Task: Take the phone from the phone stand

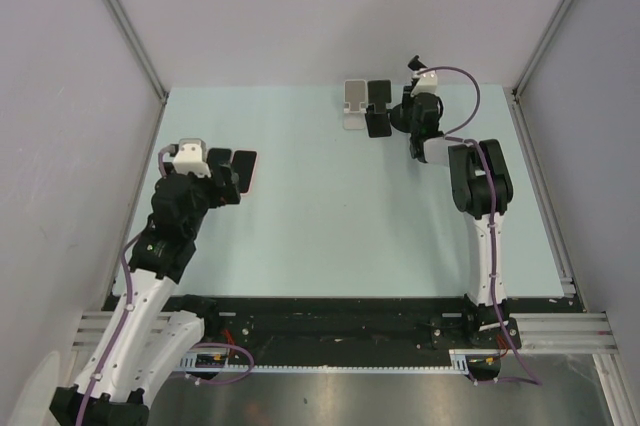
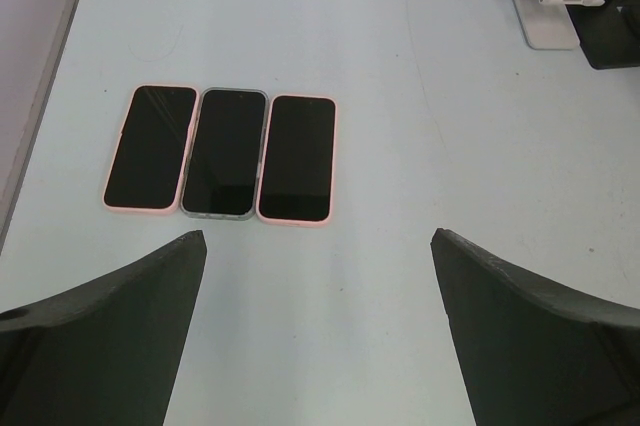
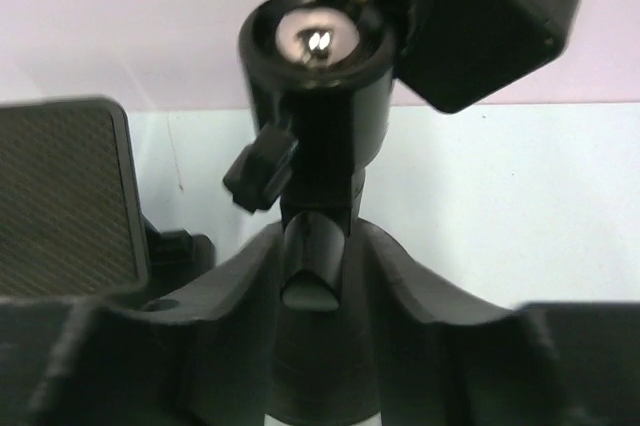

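Observation:
A black phone stand (image 3: 318, 96) with a ball joint and a clamp cradle (image 3: 480, 16) fills the right wrist view. My right gripper (image 3: 320, 246) is opening around its neck, one finger (image 3: 210, 296) on each side. In the top view this gripper (image 1: 410, 118) is at the table's back. No phone shows in the cradle from here; its front is hidden. My left gripper (image 2: 318, 236) is open and empty, high over the table, short of three phones (image 2: 228, 152) lying side by side, also seen from above (image 1: 243, 168).
A white stand (image 1: 353, 104) and a black flat stand (image 1: 378, 114) sit just left of the right gripper; the black one's textured plate (image 3: 60, 196) shows at left in the right wrist view. Grey walls and rails enclose the table.

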Controlling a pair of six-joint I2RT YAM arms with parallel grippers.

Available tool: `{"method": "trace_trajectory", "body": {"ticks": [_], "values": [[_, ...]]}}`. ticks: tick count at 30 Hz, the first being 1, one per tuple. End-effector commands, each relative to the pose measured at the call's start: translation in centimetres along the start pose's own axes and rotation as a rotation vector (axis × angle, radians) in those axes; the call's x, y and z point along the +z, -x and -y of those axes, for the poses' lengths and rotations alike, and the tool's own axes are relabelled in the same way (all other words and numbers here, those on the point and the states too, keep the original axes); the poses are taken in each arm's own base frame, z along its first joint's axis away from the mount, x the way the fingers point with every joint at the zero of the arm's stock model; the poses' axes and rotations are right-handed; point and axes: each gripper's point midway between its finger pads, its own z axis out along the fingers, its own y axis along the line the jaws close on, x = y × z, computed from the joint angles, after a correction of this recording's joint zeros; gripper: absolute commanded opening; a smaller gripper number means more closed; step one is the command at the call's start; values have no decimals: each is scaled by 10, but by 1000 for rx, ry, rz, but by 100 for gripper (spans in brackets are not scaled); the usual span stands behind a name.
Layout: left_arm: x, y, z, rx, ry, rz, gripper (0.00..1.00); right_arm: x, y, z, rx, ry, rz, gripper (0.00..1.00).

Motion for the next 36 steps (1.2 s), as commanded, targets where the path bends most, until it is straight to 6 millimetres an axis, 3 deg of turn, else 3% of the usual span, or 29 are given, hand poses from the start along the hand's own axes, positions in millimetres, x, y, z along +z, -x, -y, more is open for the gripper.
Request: {"method": "trace_trajectory", "body": {"ticks": [1,5,8,9,11,12,14,15,18,19,21,22,24,26,28,29,31,32,35,36], "values": [[-4,9,0,20,-6,45,100,-3,31,-2,8,2,23,50],[-7,13,1,12,-14,64,100,-15,61,-2,8,15,51,68],[-9,14,2,6,-23,70,100,-24,71,2,10,10,50,80],[-10,15,3,6,-26,75,100,-31,86,4,15,4,66,85],[-12,17,4,-2,-32,82,100,-41,86,6,19,-2,50,89],[-14,19,4,-5,-34,93,100,-49,95,9,23,-13,46,92],[-17,22,4,-14,-35,106,100,-62,90,11,20,-18,-4,93],[-19,24,4,-17,-37,117,100,-72,108,14,47,-26,14,93],[-26,30,4,-31,-41,146,100,-98,105,21,75,-47,-49,96],[-27,31,4,-34,-43,151,100,-112,127,24,93,-55,-25,96],[-31,34,4,-40,-49,170,100,-134,128,32,121,-85,-72,99],[-34,37,4,-44,-53,185,100,-151,153,35,144,-86,-38,99],[-38,41,4,-53,-54,203,100,-173,151,43,160,-115,-81,100],[-44,45,3,-66,-53,225,100,-205,172,52,182,-134,-72,100],[-48,48,1,-75,-48,243,100,-228,180,63,197,-169,-71,100],[-53,51,-1,-78,-43,263,100,-250,194,70,210,-185,-53,100],[-57,53,-7,-86,-12,282,100,-271,200,82,248,-237,-37,100],[-63,57,-10,-95,-3,309,100,-294,213,89,271,-249,-8,100],[-70,58,-20,-112,45,339,100,-327,221,97,300,-268,60,100],[-75,60,-23,-119,53,360,100,-354,241,101,324,-256,148,100]]}}
